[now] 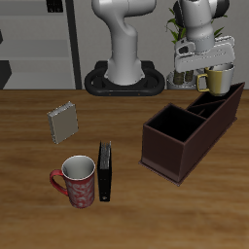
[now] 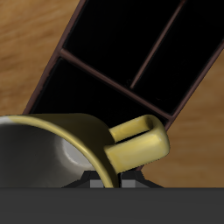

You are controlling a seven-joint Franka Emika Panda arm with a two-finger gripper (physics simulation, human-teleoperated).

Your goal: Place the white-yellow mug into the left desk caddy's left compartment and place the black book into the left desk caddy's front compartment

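My gripper is shut on the white-yellow mug and holds it in the air above the far end of the left desk caddy, where the smaller divided sections lie. In the wrist view the mug fills the foreground, its yellowish handle pointing out over the caddy's dividers. The compartments below it are dark and hold nothing I can see. The gripper grips the mug's rim and is mostly hidden by it. The black book stands on edge near the table's front, far from the gripper.
A red patterned mug stands right beside the black book. A small grey ragged-edged booklet lies farther back on the wooden table. The robot's base and a potted plant are behind the caddy.
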